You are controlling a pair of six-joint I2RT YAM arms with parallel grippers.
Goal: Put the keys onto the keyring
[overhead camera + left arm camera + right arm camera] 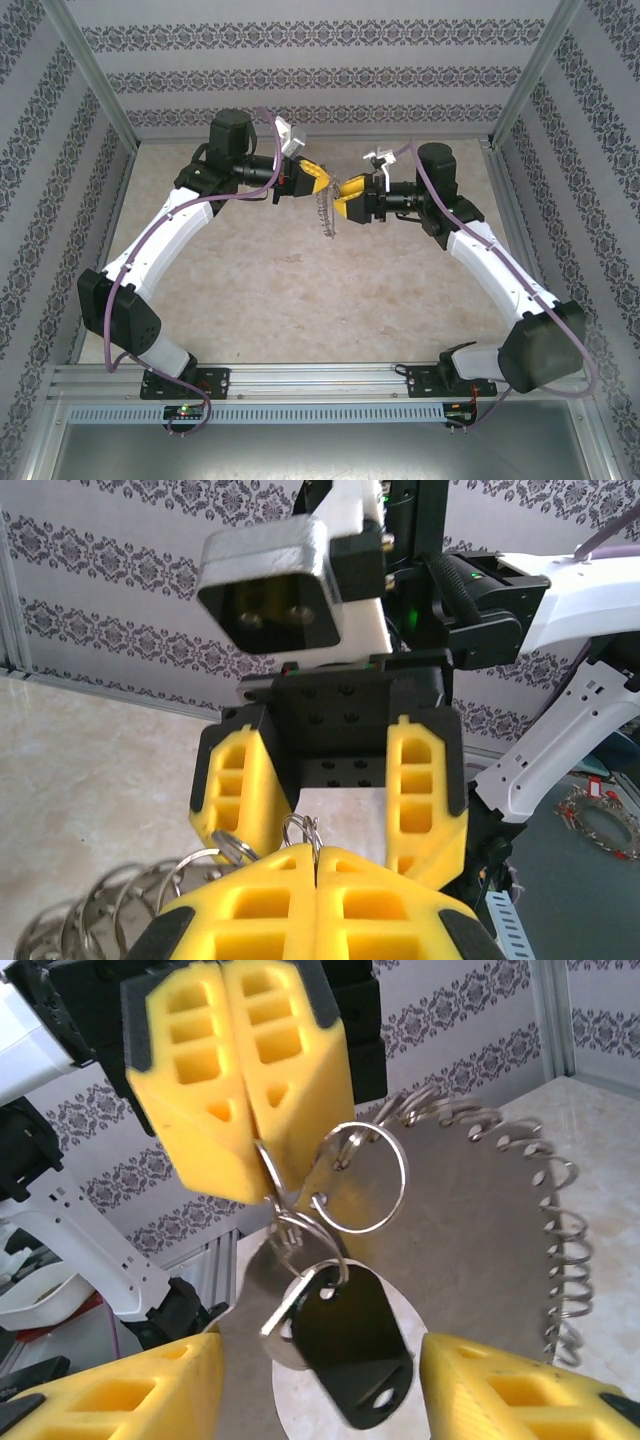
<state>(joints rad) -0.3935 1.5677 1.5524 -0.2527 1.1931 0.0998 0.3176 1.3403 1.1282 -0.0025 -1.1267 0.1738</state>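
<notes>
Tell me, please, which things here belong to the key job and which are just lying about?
Job: key; keyring; left claw, shut on it; right claw, open.
Lying about: reddish metal cluster; white container.

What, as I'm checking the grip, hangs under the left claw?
The keys dangle from small rings below the shut left claw; the keyring trails toward the front. Wire inside the pads is covered.
</notes>
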